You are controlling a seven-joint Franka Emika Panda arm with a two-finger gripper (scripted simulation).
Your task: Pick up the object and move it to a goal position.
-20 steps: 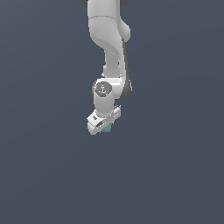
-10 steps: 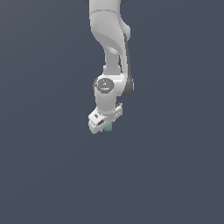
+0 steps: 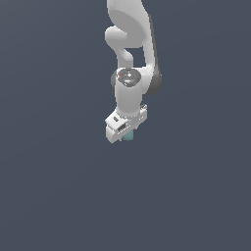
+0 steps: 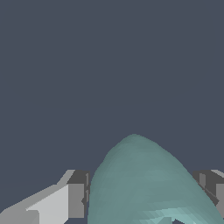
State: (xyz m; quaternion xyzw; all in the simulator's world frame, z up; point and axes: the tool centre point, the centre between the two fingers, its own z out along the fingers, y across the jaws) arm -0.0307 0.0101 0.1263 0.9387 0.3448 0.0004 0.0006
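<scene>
The white arm (image 3: 130, 59) reaches down from the top of the exterior view, and its pincer (image 3: 125, 133) points downward near the middle of the scene. The pincer is closed on the object (image 3: 128, 136), a small teal-green lump of which only a sliver shows below the white pincer body. In the wrist view the object (image 4: 144, 183) fills the space between the two fingers (image 4: 78, 194), its smooth curved body rising to a rounded tip, with a finger pressed to each side. Around it there is only a plain dark grey-blue ground.
</scene>
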